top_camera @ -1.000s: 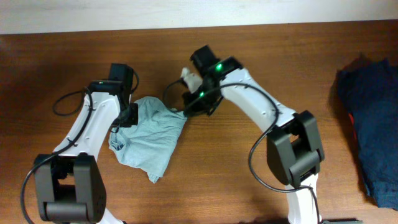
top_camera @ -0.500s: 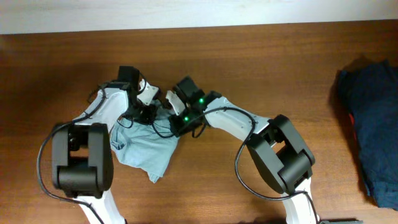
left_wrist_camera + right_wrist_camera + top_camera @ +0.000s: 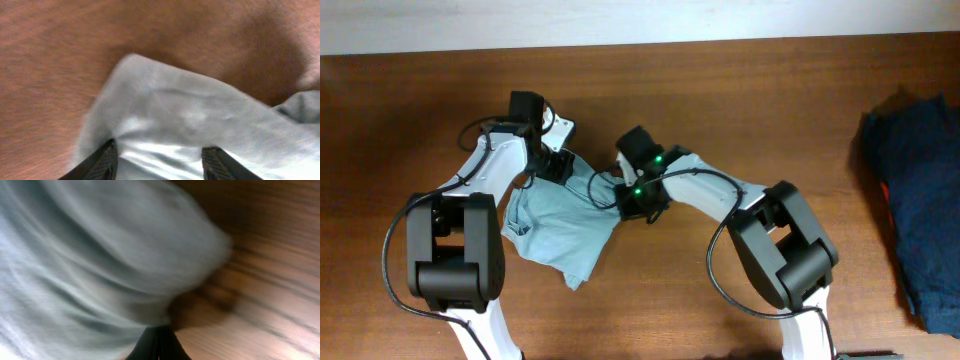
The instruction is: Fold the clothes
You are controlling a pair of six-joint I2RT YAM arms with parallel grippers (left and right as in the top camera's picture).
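overhead top-down, wrist views close on T-shirt (image 3: 200,115)

The brown wooden table (image 3: 770,90) carries a crumpled pale T-shirt (image 3: 560,225) and, far right, a navy garment (image 3: 920,200).

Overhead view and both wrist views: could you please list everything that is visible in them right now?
T-shirt: one, pale grey-blue, crumpled on the table left of centre, between the two pincers.
navy garment: one, dark navy with a red patch, heaped at the table's right edge.
table: one, brown wood, under everything.
left arm and right arm: two, white with black joints, reaching in from the near edge.
left pincer: one, black, open over the T-shirt's top edge.
right pincer: one, black, shut on the T-shirt's right edge.
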